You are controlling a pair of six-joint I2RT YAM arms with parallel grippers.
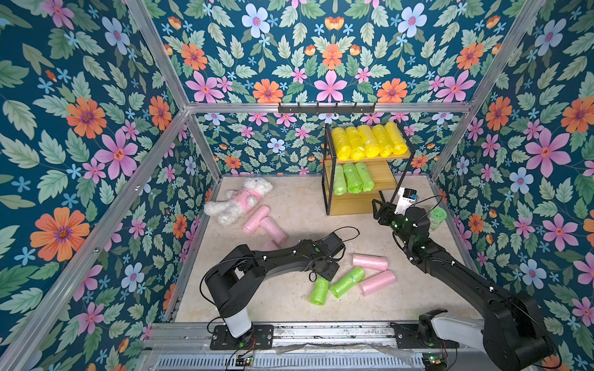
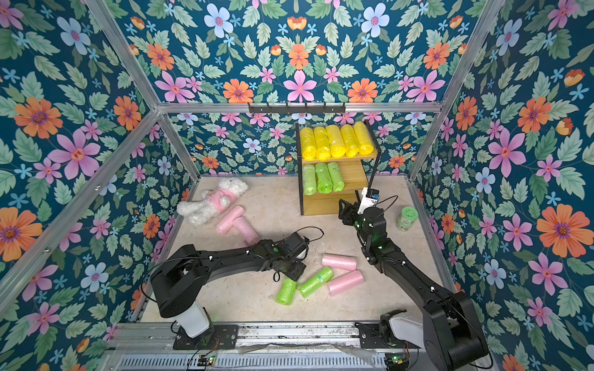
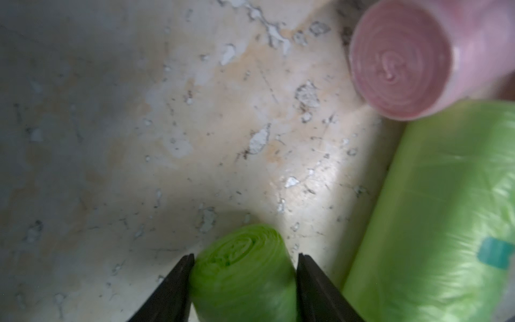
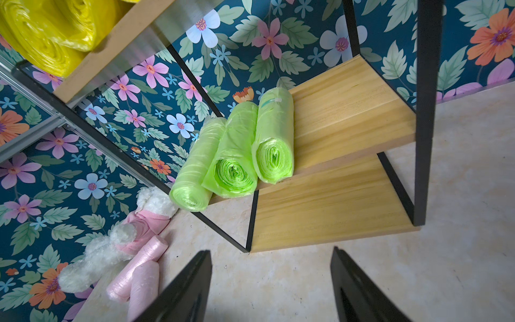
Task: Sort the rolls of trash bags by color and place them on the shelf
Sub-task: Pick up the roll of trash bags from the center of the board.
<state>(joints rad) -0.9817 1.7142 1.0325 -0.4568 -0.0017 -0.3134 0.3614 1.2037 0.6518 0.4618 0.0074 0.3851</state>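
The left claw (image 3: 245, 256) straddles a small green roll (image 3: 242, 281) on the table (image 3: 139, 139); pinching or not, I cannot tell. The neighbouring green roll (image 3: 446, 223) bears a teal sticker (image 3: 496, 252), unreadable. The right claw (image 4: 270, 251) gapes empty before the shelf (image 4: 348, 117).

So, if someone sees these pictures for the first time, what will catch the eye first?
First the loud flower wallpaper on the walls all around. Then the shelf at the back right, with five yellow rolls on its top board and three green rolls on the middle one. A white plush toy lies at the back left of the table, beside two pink rolls.
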